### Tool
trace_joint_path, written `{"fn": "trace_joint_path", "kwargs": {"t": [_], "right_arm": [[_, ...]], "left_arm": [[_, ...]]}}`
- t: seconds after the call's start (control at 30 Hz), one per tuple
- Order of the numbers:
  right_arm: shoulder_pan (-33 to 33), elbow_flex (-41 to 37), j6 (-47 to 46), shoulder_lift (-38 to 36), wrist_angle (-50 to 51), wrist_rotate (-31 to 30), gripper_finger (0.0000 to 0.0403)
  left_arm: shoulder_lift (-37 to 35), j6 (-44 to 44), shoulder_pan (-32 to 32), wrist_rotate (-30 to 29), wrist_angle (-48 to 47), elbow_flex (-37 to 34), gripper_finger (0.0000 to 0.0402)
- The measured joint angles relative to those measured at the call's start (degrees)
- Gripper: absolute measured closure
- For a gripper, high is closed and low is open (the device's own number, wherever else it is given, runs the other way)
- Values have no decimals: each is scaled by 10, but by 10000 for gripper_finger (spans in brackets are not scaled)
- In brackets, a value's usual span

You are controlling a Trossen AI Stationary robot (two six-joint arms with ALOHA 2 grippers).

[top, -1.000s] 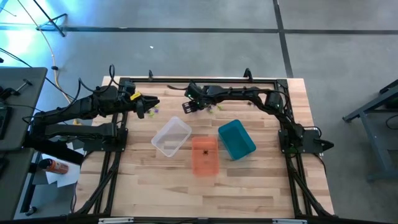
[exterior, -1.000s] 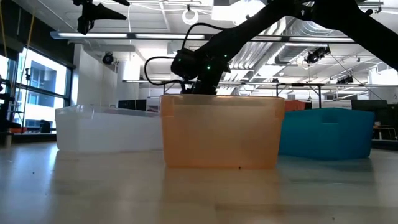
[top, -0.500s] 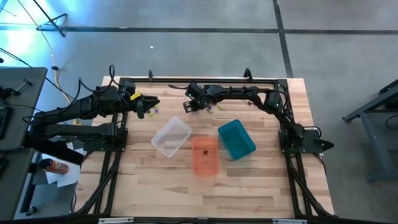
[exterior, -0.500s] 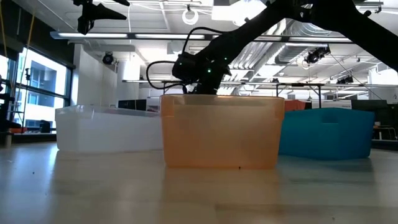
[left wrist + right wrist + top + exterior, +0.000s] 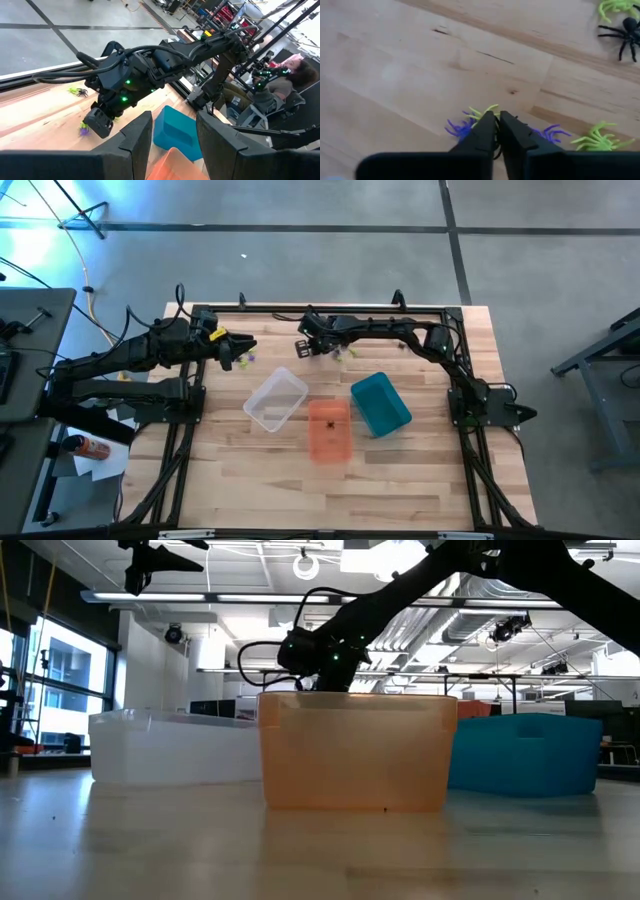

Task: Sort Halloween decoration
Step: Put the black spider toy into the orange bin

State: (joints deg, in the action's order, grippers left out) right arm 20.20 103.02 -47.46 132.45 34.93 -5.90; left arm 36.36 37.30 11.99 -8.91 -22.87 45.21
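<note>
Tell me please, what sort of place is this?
Probably a robotics lab or workshop: a wooden table with two robot arms, open ceiling ducts and pipes in a big hall, and a person seated among equipment.

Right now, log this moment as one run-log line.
right gripper: shut among spider trinkets on table | left gripper: open, waiting | bins: untouched

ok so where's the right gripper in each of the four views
High view: the right gripper is at the table's far side, beyond the clear bin.
Low view: only its arm shows above the orange bin; the fingers are hidden behind it.
Left wrist view: right gripper is low over the wood, near a purple spider.
Right wrist view: fingertips pinched together among spiders.
Shared landmark: the teal bin.
</note>
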Motion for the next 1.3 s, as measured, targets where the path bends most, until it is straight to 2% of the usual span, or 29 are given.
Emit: {"fn": "trace_joint_path", "kwargs": {"t": [0.43, 0.6, 0.77, 1.03, 1.13, 1.2, 1.3], "right_arm": [[16, 0, 58, -45, -3, -1, 400], [22, 0, 107, -74, 0, 25, 402], [-14, 1, 194, -118, 23, 35, 402], [-88, -6, 261, -187, 160, 14, 402], [-109, -64, 254, -250, 152, 12, 403], [-122, -135, 233, -308, 126, 14, 403], [-143, -266, 174, -406, 30, 29, 403]], "left_arm": [[0, 0, 0, 0, 0, 0, 259], [0, 0, 0, 0, 0, 0, 259], [0, 0, 0, 0, 0, 0, 259], [0, -33, 0, 0, -1, 0, 259], [0, -50, 0, 17, 0, 0, 259], [0, -62, 0, 35, 0, 0, 259], [0, -77, 0, 47, 0, 0, 259]]}}
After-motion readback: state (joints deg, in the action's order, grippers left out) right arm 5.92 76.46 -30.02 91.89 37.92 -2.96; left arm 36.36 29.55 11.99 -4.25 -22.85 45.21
